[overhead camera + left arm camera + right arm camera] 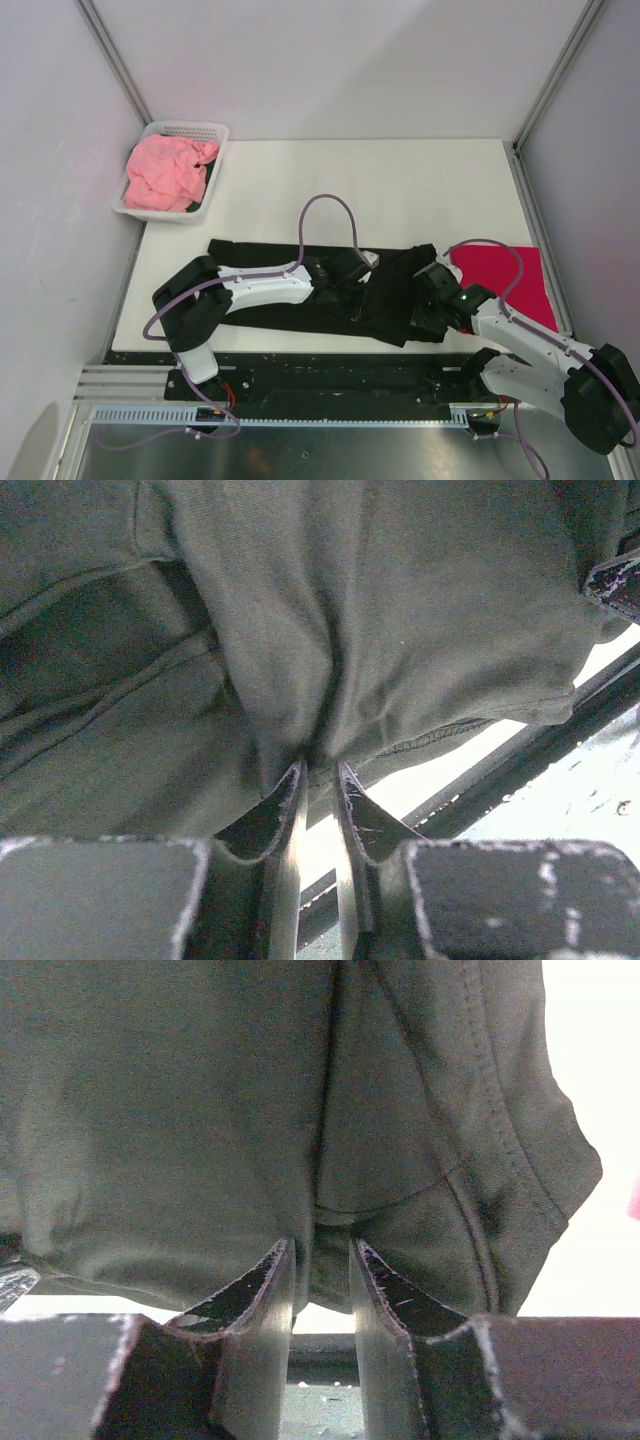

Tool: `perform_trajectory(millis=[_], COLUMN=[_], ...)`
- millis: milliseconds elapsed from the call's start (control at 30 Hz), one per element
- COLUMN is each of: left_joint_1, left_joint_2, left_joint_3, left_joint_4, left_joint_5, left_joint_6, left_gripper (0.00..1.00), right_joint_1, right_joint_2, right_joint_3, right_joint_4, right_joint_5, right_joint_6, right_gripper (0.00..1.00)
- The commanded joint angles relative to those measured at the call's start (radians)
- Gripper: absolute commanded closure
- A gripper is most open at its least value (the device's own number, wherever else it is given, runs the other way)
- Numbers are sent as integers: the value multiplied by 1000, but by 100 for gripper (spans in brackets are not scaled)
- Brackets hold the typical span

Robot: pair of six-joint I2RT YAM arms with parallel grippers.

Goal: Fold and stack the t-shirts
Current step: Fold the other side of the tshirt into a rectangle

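The right pincer (320, 1245) is not gripping the black t-shirt (200, 1110); the right arm (525, 345) covers the crimson t-shirt (535, 285) at its near edge.

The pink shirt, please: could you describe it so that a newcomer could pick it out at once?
Start at the white table and look to its far left corner, where a white mesh basket sits. The pink shirt lies crumpled inside it. Unlike the black shirt and red shirt lying on the tabletop, it is bunched up and pale.
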Motion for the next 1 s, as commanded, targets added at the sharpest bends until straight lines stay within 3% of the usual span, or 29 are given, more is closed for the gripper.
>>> perform_trajectory(millis=[0, 467, 667, 967], left_joint_1=[13, 28, 32, 36], left_joint_2=[-55, -70, -71, -75], left_joint_3=[6, -2, -7, -17], left_joint_4=[19, 29, 40, 47], left_joint_5=[8, 3, 10, 12], left_joint_6=[-2, 0, -1, -2], left_gripper=[79, 79, 79, 79], right_joint_1=[-3, -4, -2, -1], right_joint_2=[-4, -138, -108, -23], right_joint_3=[-17, -18, -18, -18], right_joint_4=[53, -39, -4, 80], right_joint_5=[0, 28, 39, 44], right_joint_6=[32, 75, 69, 68], right_gripper=[69, 95, 72, 72])
